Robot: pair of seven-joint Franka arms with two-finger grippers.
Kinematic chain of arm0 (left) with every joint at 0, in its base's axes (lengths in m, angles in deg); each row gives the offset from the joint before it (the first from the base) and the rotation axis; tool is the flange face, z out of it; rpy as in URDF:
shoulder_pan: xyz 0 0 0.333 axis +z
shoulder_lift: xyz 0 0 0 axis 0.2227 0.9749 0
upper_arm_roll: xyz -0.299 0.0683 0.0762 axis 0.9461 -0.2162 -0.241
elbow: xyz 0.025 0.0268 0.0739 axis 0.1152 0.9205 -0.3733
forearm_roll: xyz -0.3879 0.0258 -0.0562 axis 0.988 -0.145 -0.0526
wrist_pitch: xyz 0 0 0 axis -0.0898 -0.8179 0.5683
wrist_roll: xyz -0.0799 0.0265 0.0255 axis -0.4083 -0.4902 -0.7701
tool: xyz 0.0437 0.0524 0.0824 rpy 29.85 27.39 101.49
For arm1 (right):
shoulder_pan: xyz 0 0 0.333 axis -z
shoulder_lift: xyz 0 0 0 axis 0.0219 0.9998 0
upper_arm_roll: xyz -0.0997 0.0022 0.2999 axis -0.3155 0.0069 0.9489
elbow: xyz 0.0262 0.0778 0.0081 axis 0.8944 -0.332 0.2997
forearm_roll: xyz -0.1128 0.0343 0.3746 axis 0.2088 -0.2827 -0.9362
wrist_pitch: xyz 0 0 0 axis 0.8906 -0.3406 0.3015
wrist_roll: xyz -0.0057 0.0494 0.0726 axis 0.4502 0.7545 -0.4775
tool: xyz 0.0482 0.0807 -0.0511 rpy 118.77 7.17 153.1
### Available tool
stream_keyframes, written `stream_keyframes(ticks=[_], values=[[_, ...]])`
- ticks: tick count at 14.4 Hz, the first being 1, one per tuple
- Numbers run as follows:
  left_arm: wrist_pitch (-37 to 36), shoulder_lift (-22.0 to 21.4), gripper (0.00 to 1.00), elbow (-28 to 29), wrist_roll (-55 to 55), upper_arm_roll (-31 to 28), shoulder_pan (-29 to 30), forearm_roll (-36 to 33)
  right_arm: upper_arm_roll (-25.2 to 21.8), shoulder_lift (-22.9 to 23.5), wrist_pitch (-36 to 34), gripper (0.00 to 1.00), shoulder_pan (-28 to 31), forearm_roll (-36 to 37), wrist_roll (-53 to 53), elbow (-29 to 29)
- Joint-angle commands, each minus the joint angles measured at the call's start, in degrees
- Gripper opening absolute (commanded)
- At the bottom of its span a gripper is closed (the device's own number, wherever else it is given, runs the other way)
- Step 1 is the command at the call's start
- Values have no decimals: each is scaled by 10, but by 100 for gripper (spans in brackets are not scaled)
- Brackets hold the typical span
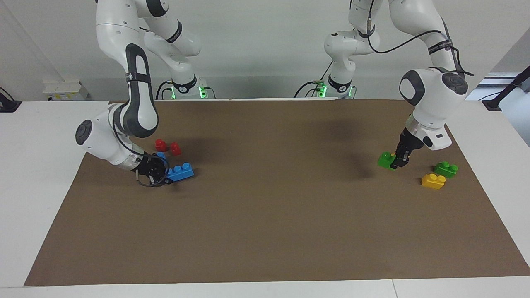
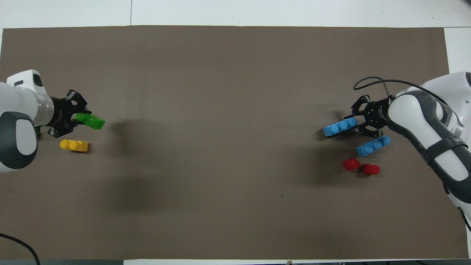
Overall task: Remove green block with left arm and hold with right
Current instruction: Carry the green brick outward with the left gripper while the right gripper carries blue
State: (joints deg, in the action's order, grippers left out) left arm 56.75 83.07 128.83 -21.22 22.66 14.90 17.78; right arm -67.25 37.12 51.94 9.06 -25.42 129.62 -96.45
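Facing view: brown mat (image 1: 273, 231) covers white table (image 1: 37, 198); left fingers (image 1: 401, 162) pinch green block (image 1: 386, 160), right fingers (image 1: 165, 177) blue brick (image 1: 180, 172).

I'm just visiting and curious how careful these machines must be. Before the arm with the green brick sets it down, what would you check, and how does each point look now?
1. left gripper shut on green block: ok.
2. right gripper shut on blue brick: ok.
3. Mat under the green block free of the yellow brick and second green brick: ok.
4. Green block touching the mat: cannot tell.
5. Red pieces and second blue brick apart from the held blue brick: ok.
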Motion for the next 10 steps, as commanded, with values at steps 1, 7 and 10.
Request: stream_keyframes(ticks=[1, 7, 10], values=[[23, 47, 0, -38, -21, 6, 20, 13, 8, -8, 10, 0, 19, 4, -23, -11], [47, 140, 0, -106, -16, 6, 39, 13, 10, -11, 59, 0, 14, -1, -22, -37], [59, 168, 0, -127, -15, 6, 40, 13, 10, -9, 60, 0, 12, -1, -22, -38]])
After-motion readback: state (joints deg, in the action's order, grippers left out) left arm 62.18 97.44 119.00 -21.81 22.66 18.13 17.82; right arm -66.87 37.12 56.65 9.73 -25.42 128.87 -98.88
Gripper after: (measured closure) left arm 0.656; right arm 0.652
